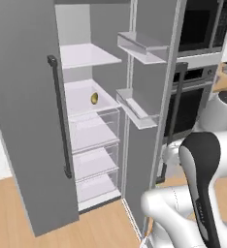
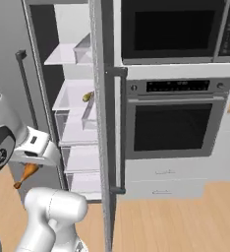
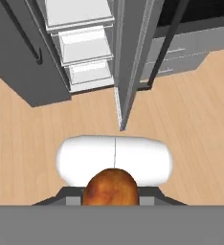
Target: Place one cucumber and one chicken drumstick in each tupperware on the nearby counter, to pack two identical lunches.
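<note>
The golden orange-brown chicken drumstick (image 3: 109, 187) sits pinched between the jaws of the white arm's two-finger gripper (image 2: 30, 166), bulbous end swelling up toward the hand camera, thin bone end hanging down to the lower left in the right base view. I would judge it light and fairly stiff, but rounded and perhaps greasy, so it could twist or slide; the thick meaty end looks like the sensible place to hold it, and that seems to be where the jaws have it. The jaws are drawn in narrow around it.

Behind it, far into the open grey refrigerator (image 1: 28, 121), a second small golden piece (image 1: 94, 98) lies on a white middle shelf (image 1: 81, 99), quite likely the other drumstick, though it is too small to be sure. Clear drawers (image 1: 93, 145) stack below that shelf.

To the right stands a tall cabinet holding a black microwave (image 2: 173, 29) above a black-windowed steel wall oven (image 2: 173, 123). Underfoot is light wooden plank flooring (image 3: 190, 110), over which the hand hangs. From where the arm stands, I can make out neither box.
</note>
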